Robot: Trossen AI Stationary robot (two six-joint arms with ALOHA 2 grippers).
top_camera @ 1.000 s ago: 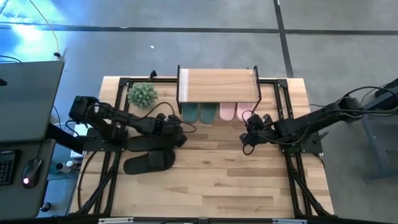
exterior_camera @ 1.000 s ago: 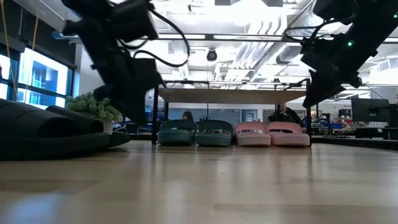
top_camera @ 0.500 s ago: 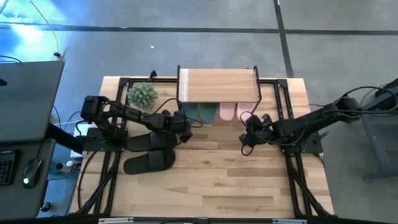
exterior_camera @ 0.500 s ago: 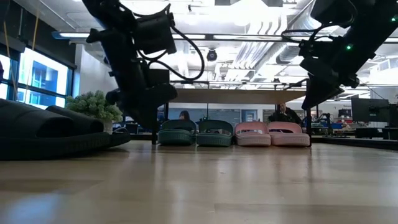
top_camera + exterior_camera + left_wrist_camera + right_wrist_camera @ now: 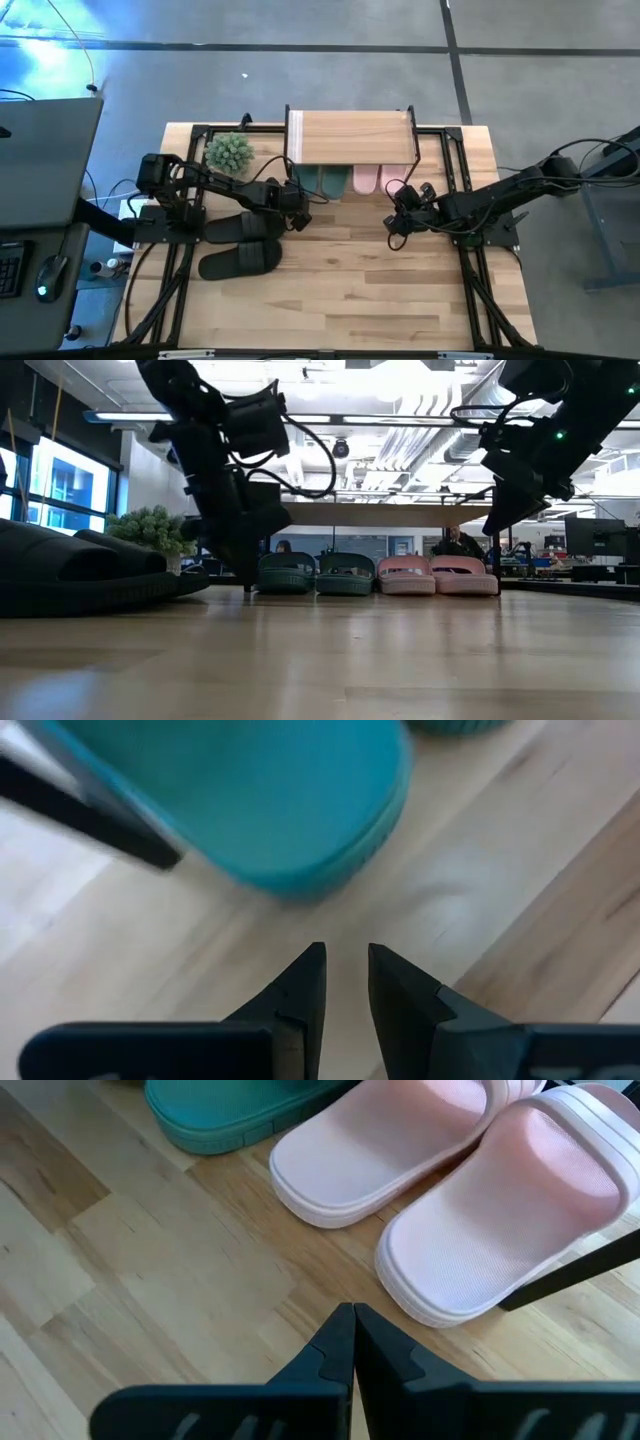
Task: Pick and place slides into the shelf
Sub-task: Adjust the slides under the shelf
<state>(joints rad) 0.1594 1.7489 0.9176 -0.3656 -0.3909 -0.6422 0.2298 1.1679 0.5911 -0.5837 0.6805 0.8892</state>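
While the left claw (image 5: 296, 205) hangs low over the table (image 5: 350, 290) just in front of the green slides (image 5: 320, 182), its fingers stand slightly apart with nothing between them, and that closeness is the main worry. Both green slides sit under the shelf (image 5: 350, 137) at its left end, with the pink slides (image 5: 378, 180) beside them on the right. The left wrist view shows the rounded end of a green slide (image 5: 260, 800) right ahead of the fingertips (image 5: 305, 970), so a careless swing of that arm could shove the slide crooked or push it against the thin black shelf leg (image 5: 247, 545).

The black slides (image 5: 240, 245) lie out on the table to the left, one overlapping or touching the other, not yet stored. Judging by that, the next pickup is awkward: gripping one by its strap could drag its mate along or tip it over. The little potted plant (image 5: 229, 152) stands near that arm's path and could be knocked.

The right claw (image 5: 398, 222) hovers in front of the pink slides with its fingers pressed together, holding nothing. Its own view shows the pink heels (image 5: 470, 1240) close ahead, so a drop or a drift forward could nudge them out of line.

Room under the shelf looks tight for another pair, and forcing them in may scatter the rest.
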